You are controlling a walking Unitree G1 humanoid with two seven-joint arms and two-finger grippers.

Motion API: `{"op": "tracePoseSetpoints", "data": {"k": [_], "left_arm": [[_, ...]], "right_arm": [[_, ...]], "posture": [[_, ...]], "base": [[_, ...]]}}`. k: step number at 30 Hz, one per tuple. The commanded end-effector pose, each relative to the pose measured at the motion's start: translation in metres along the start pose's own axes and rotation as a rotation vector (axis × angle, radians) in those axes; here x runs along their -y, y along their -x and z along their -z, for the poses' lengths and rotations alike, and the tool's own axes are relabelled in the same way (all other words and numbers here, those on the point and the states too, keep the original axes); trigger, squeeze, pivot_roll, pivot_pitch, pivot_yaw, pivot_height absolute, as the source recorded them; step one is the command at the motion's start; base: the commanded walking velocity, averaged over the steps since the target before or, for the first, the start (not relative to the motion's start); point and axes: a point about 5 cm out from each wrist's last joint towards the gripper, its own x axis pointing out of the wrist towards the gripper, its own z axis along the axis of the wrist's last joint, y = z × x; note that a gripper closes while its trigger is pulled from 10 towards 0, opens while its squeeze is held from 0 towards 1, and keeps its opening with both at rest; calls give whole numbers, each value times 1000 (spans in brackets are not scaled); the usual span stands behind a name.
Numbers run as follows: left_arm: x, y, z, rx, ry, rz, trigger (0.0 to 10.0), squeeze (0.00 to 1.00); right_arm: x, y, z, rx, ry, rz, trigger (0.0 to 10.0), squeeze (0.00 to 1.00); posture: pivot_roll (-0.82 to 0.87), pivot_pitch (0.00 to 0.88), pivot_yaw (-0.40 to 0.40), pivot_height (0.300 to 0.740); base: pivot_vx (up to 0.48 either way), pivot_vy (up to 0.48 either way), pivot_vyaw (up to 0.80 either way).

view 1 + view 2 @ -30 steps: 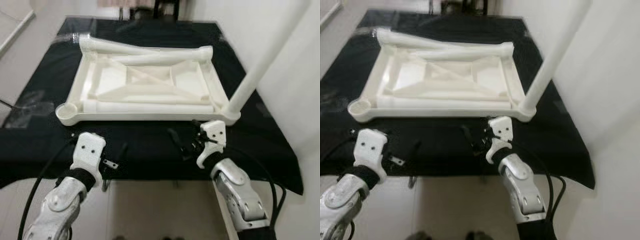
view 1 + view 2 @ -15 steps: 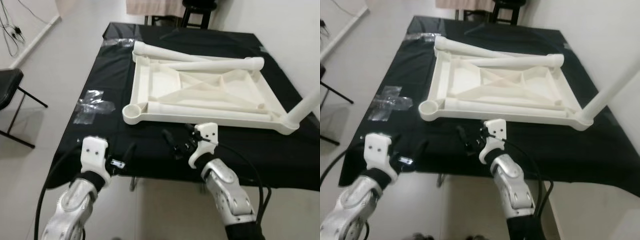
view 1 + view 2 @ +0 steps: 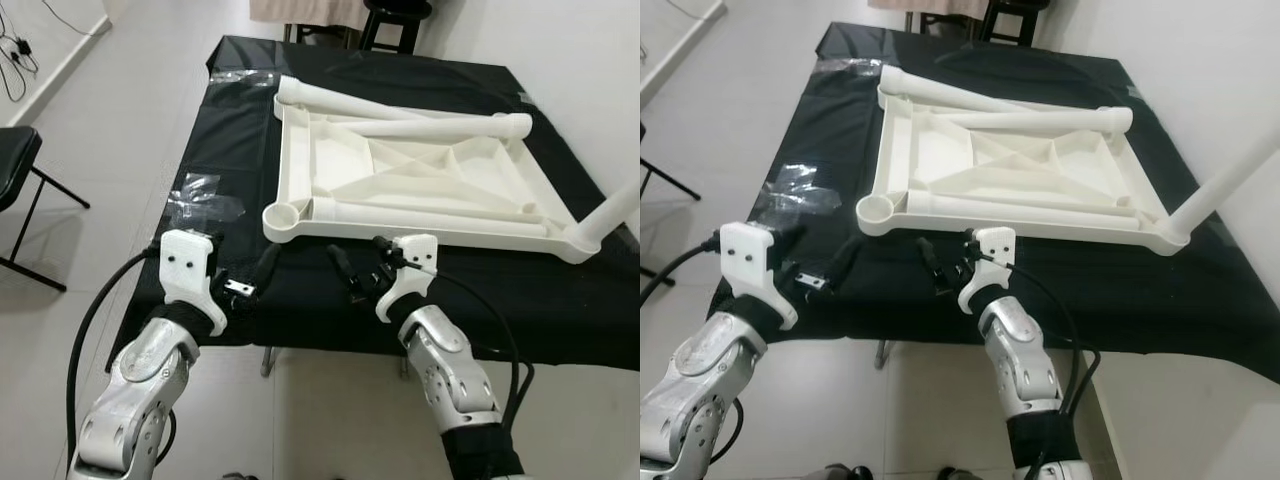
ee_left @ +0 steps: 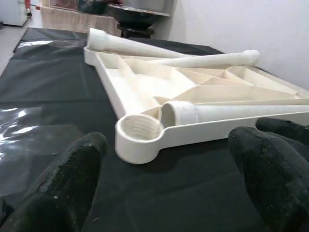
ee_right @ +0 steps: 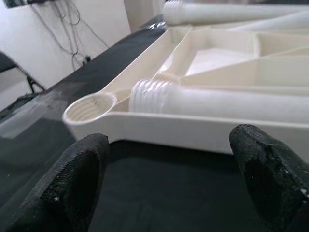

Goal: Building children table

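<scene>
Three loose legs [image 3: 430,213] lie sideways inside the upside-down tabletop [image 3: 300,160] on the counter [image 3: 230,120]; one leg [image 3: 612,215] stands up. Left gripper [image 3: 255,283] and right gripper [image 3: 355,275], just before the tabletop, hold jaws wide.

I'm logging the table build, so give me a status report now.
Left hand and right hand open, empty, near table edge. Upturned tabletop on black cloth, one leg screwed in, three loose. Nothing in the way.

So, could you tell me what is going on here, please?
The robot is assembling a children's table. The white tabletop lies upside down on a black-covered table, one leg standing in a corner socket and three loose legs lying across it. Both grippers, left and right, hover open at the near edge, holding nothing.
</scene>
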Motion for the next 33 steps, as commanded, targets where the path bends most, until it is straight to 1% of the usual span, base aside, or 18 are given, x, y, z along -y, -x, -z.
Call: {"op": "tracePoseSetpoints", "data": {"k": [1,6,10,16,24,26,28,30,31,33], "left_arm": [[6,-1,-2,-1,14,30,10000,0],[11,-4,-4,2,25,56,10000,0],[12,-4,-4,0,26,63,10000,0],[23,-1,0,-23,7,122,10000,0],[22,-3,-1,-16,15,115,10000,0],[21,-3,-2,-13,19,109,10000,0],[14,-5,-6,7,31,99,10000,0],[14,-5,-6,7,31,99,10000,0],[12,-8,-10,33,58,108,10000,0],[10,-11,-13,47,80,106,10000,0]], "right_arm": [[4,1,1,7,-6,18,10000,0],[3,-1,2,12,1,20,10000,0],[2,-2,3,11,0,19,10000,0],[-2,-1,6,-16,14,-13,10000,0],[0,-2,2,-6,23,-5,10000,0],[-1,-3,0,1,38,-9,10000,0],[0,-11,-16,35,65,-6,10000,0],[0,-11,-16,35,65,-6,10000,0],[-3,-14,-27,69,53,-29,10000,0],[-5,-15,-38,116,50,-31,10000,0]], "posture": [[95,165,-78,740],[89,168,-77,740],[89,168,-77,740],[70,181,-79,740],[66,183,-81,740],[65,180,-79,740],[64,184,-71,740],[64,184,-71,740],[55,183,-59,740],[59,181,-56,740]], "base": [[0,0,0],[0,0,0],[0,0,0],[0,0,0],[0,0,0],[0,0,0],[0,0,0],[0,0,0],[240,0,-800],[244,0,-684]]}}
